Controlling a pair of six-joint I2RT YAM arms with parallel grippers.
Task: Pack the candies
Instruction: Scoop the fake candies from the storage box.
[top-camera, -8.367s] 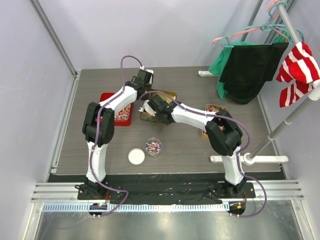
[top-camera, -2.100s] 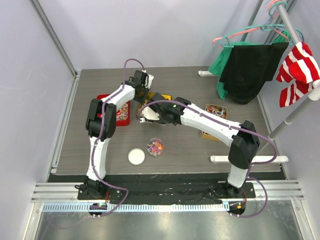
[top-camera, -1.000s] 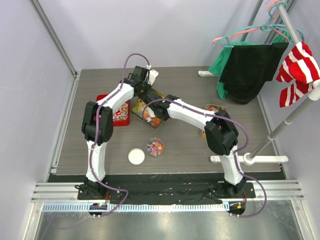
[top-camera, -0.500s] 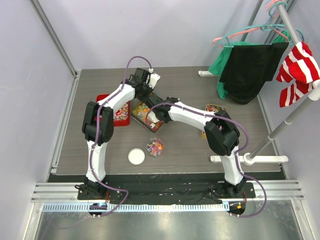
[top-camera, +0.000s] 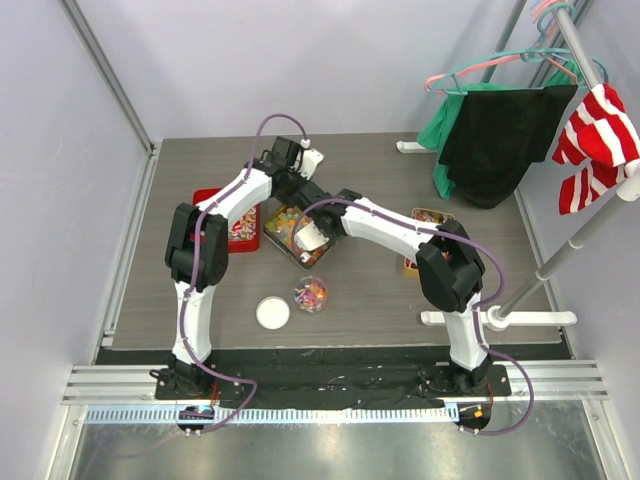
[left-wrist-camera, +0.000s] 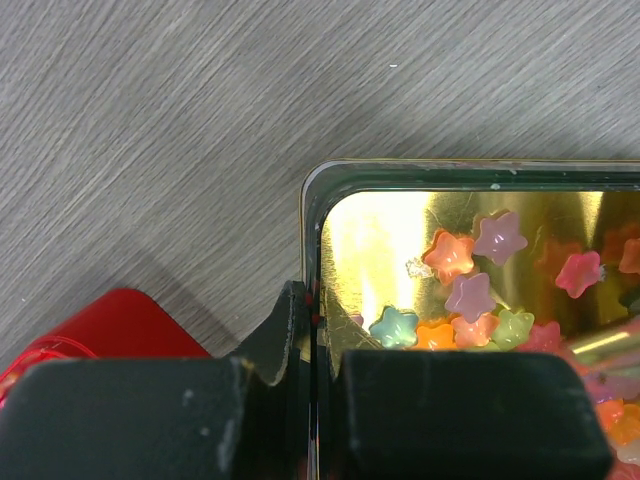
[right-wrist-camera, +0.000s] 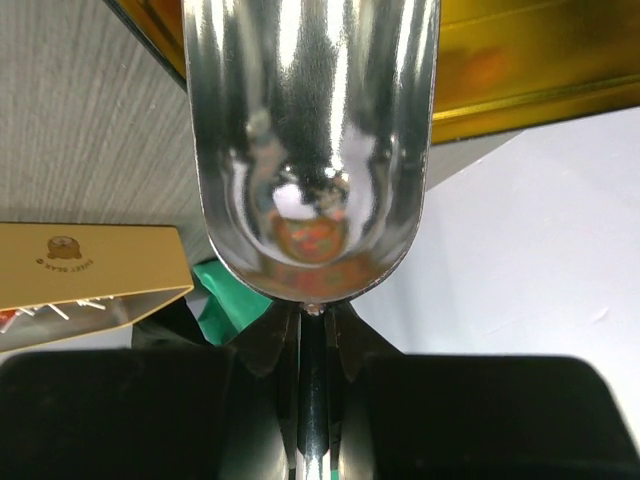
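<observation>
Mirror-polished metal scoop (right-wrist-camera: 310, 150), glossy gold-lined tin (left-wrist-camera: 365, 240), translucent glossy candies (left-wrist-camera: 470, 296), matt grey wood-grain table (left-wrist-camera: 180, 110).

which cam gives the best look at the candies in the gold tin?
Left wrist: star-shaped candies sit close and distinct on the gold tin floor. Top external shows just a small colourful patch; right wrist shows only tin wall behind the scoop, no candies.

Top cam: high, behind the arm bases, looking down on the whole table (top-camera: 380, 300). Left wrist cam: very tight, looking down past the left gripper (left-wrist-camera: 315, 350) at one corner of the gold tin (left-wrist-camera: 370, 235). Right wrist cam: equally tight, sighting along the scoop (right-wrist-camera: 310, 150). All three views share the gold tin.
</observation>
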